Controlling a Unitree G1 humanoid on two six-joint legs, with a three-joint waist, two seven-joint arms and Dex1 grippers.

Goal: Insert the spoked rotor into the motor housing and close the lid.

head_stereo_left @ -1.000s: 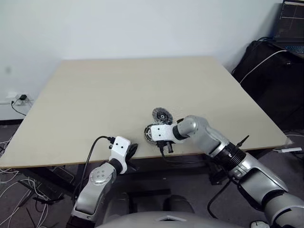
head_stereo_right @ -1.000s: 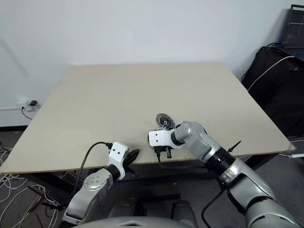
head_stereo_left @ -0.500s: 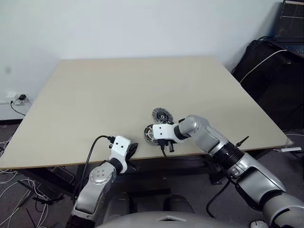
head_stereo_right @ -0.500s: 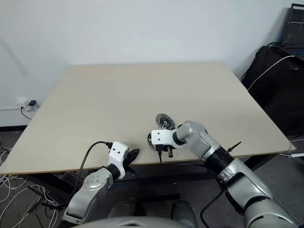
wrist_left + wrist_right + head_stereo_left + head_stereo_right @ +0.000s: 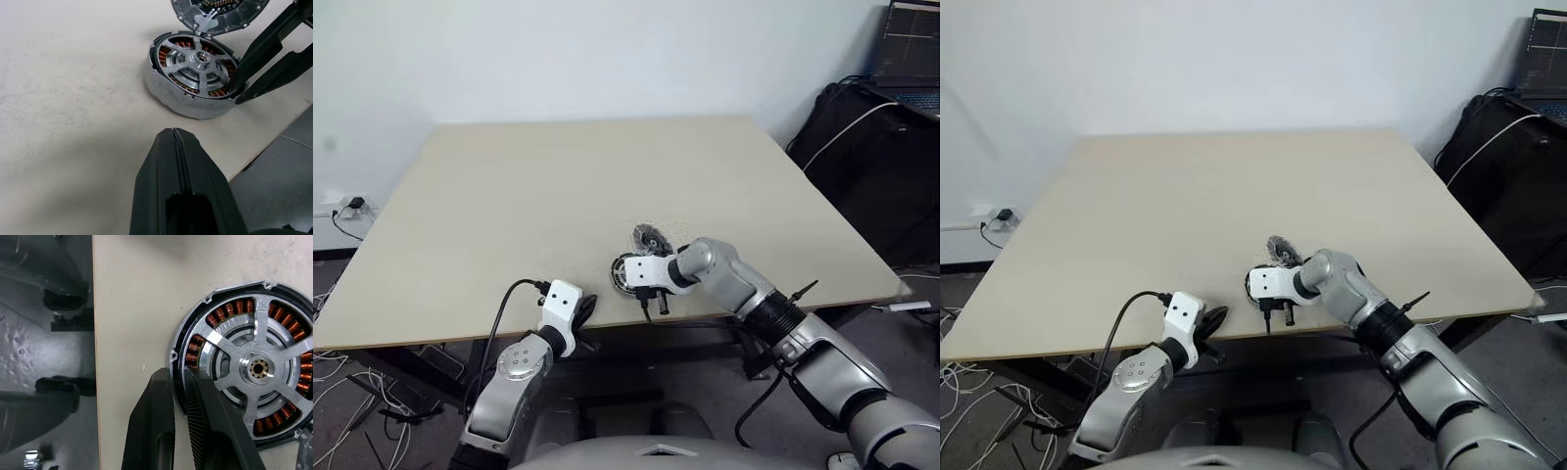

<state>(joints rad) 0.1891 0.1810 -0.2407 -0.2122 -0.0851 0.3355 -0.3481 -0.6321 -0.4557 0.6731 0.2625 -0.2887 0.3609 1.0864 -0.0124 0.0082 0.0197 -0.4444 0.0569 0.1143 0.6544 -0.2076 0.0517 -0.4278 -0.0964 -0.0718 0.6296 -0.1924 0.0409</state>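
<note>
The motor housing (image 5: 181, 100) sits near the table's front edge, copper windings (image 5: 195, 348) showing round its face. The spoked rotor (image 5: 198, 58) lies inside it, its silvery spokes (image 5: 257, 369) meeting at a centre hub. My right gripper (image 5: 177, 374) is shut on the housing's near rim, one finger outside and one over the windings. The grey lid (image 5: 215, 12) rests tilted against the housing's far rim, also seen as a small disc (image 5: 648, 236) behind the housing (image 5: 626, 272). My left gripper (image 5: 175, 134) is shut and empty, hovering short of the housing by the table edge (image 5: 582, 305).
The housing stands close to the table's front edge (image 5: 705, 321). The wide tabletop (image 5: 587, 176) stretches behind it. Black bags and a laptop (image 5: 906, 49) stand at the right. Cables lie on the floor at the left.
The right gripper's fingers have closed onto the housing's rim. The lid behind looks more tipped up than before. The left arm has kept still.
</note>
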